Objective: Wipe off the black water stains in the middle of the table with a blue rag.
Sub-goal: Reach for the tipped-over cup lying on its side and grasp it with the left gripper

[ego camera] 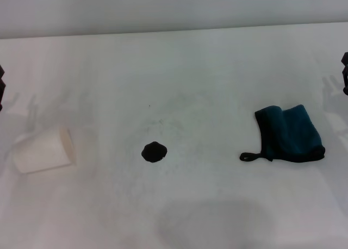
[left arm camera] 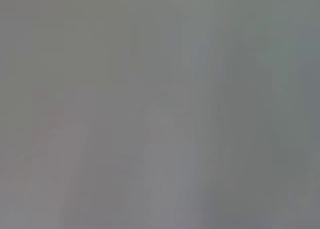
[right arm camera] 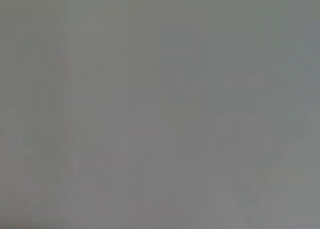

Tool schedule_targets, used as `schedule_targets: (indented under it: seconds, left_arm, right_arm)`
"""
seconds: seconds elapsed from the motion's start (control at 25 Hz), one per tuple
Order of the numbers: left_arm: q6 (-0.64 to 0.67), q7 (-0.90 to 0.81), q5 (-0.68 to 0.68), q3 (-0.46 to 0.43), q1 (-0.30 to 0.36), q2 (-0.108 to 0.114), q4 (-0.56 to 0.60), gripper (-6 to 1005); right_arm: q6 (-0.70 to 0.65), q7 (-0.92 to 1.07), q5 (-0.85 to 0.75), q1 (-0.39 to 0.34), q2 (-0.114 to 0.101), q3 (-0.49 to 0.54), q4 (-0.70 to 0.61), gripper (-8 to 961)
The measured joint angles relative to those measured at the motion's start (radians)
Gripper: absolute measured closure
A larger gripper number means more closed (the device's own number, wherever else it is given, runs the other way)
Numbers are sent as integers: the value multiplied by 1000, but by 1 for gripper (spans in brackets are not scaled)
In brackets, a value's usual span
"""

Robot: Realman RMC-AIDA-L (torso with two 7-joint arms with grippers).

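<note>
Nothing begun yet: blue rag (ego camera: 290, 134) lay crumpled right of the black water stains (ego camera: 154, 152) mid-desk (ego camera: 217, 69). Right gripper (ego camera: 345, 72) and left gripper (ego camera: 1, 86) barely visible at the edges, jaw state untellable. Next, likely: reach for the rag.

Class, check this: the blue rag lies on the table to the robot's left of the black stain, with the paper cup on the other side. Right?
Not quite. The head view shows the blue rag to the robot's right of the black stain on the table; the paper cup lies on the other side.

stain (ego camera: 154, 152): glossy black blot, mid-table (ego camera: 217, 69) | rag (ego camera: 290, 134): teal, folded, well right
</note>
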Motion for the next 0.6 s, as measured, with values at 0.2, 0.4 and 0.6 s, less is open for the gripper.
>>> schedule_targets:
  seconds: [0.2,0.4,0.6]
  left_arm:
    - [11,-198,118,1,-53,0,-146,631]
    - [9,-432,324,3,-134,1,-321,631]
    - [49,-608,518,4,-214,1,-501,560]
  right_arm:
    - [-2,0,0,3,0,0,7,802]
    - [-8,0,0,6,1,0,17,802]
    - [-19,0,0,12,2,-2,17,802]
